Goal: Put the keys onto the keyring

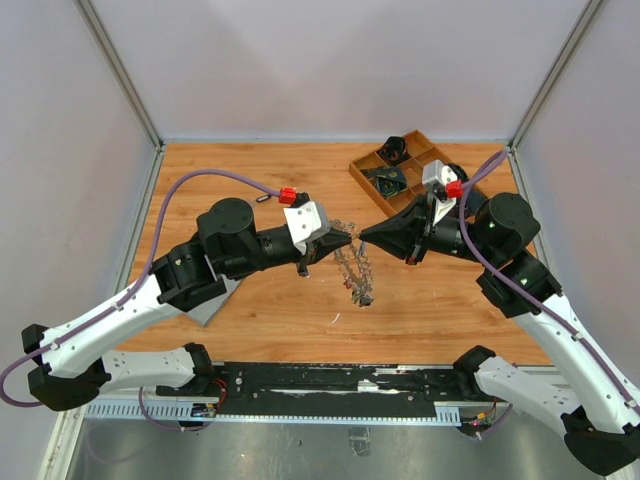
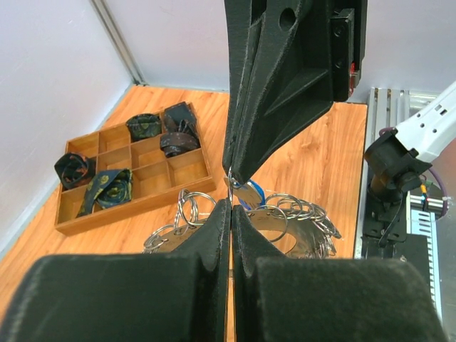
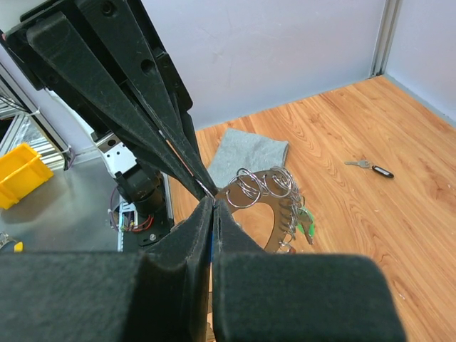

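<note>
The keyring (image 1: 356, 272) is a curved ring crowded with small silver split rings, hanging at mid-table below both grippers. My left gripper (image 1: 345, 238) and right gripper (image 1: 366, 236) meet tip to tip just above it. In the left wrist view the left gripper (image 2: 231, 205) is shut, pinching a thin wire ring of the keyring (image 2: 299, 221). The right gripper (image 3: 214, 203) is shut on a key with a blue tag (image 2: 254, 192), held against that ring. A key with a green tag (image 3: 308, 222) hangs on the keyring (image 3: 274, 203).
A wooden compartment tray (image 1: 365, 180) holding dark bundles stands at the back right. A grey cloth (image 1: 215, 305) lies under the left arm. One loose key with a black tag (image 3: 369, 166) lies on the wood beyond the cloth.
</note>
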### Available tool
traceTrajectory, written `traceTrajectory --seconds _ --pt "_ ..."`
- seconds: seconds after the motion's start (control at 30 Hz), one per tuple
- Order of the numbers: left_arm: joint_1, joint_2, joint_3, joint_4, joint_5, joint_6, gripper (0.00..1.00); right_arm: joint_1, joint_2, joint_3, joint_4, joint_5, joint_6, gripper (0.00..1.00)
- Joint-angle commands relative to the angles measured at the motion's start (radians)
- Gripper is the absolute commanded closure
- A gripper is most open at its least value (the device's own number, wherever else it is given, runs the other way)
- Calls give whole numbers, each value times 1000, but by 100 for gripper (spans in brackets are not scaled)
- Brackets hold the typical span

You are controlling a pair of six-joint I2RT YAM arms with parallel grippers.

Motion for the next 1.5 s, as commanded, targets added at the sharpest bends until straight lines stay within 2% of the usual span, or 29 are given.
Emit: traceTrajectory --seconds 0.0,0.1,0.53,0.73,0.9,1.1,1.47 --pt "-16 -13 50 67 2 12 100 15 -15 16 -11 39 -25 99" --pt "-15 -13 50 67 0 12 99 15 -12 14 -18 42 -29 99" --pt "-15 -22 45 74 3 10 100 15 -15 72 -119 74 -115 78" --pt "-15 -46 22 109 20 -22 100 14 -53 57 -59 6 -172 70" --pt "-15 -80 -22 195 84 -86 99 14 -54 58 20 -134 -209 72" --pt "-16 -106 -80 302 173 -167 99 15 4 133 -9 -310 -239 73" --pt "-15 -99 -83 320 208 -177 99 15 19 138 16 -355 -208 75"
